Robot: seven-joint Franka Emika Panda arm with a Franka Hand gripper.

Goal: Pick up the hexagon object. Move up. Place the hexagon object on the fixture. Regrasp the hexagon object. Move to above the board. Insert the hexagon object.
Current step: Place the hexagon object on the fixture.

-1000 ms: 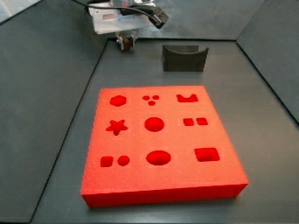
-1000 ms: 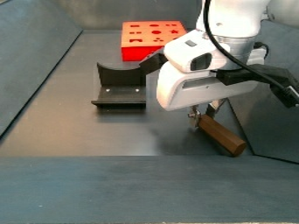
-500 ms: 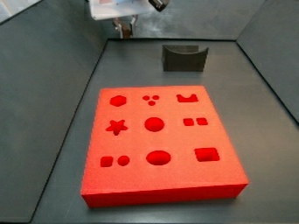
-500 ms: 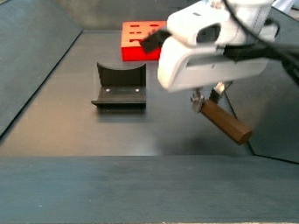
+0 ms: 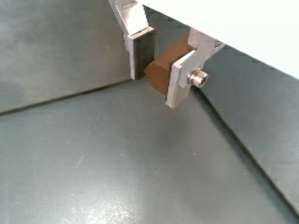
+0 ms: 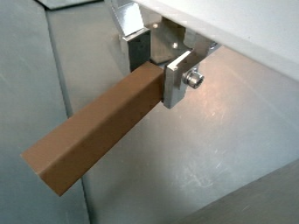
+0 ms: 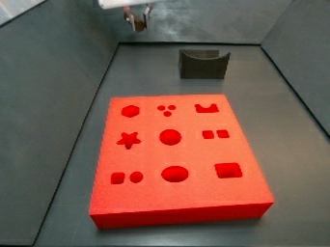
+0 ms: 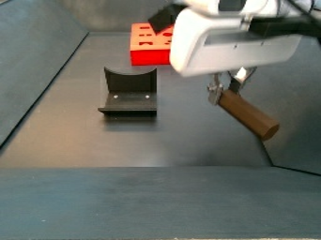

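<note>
My gripper (image 6: 160,74) is shut on the hexagon object (image 6: 93,133), a slim dark-brown peg held by one end between the silver fingers. In a wrist view the peg's end shows between the plates (image 5: 158,68). In a side view the peg (image 8: 247,115) hangs slanted below the gripper (image 8: 227,86), well above the floor. In a side view the gripper (image 7: 135,19) is at the far end, high up. The fixture (image 8: 129,91) stands on the floor left of the gripper; it also shows in a side view (image 7: 203,63). The red board (image 7: 175,159) lies beyond the fixture (image 8: 160,42).
Grey walls enclose the dark floor (image 8: 113,141) on both sides. The robot's white wrist housing (image 8: 232,42) fills the upper right of a side view and hides part of the board.
The gripper has risen with the peg in it, lifting it off the floor and higher above it. The fixture and board have not moved.
</note>
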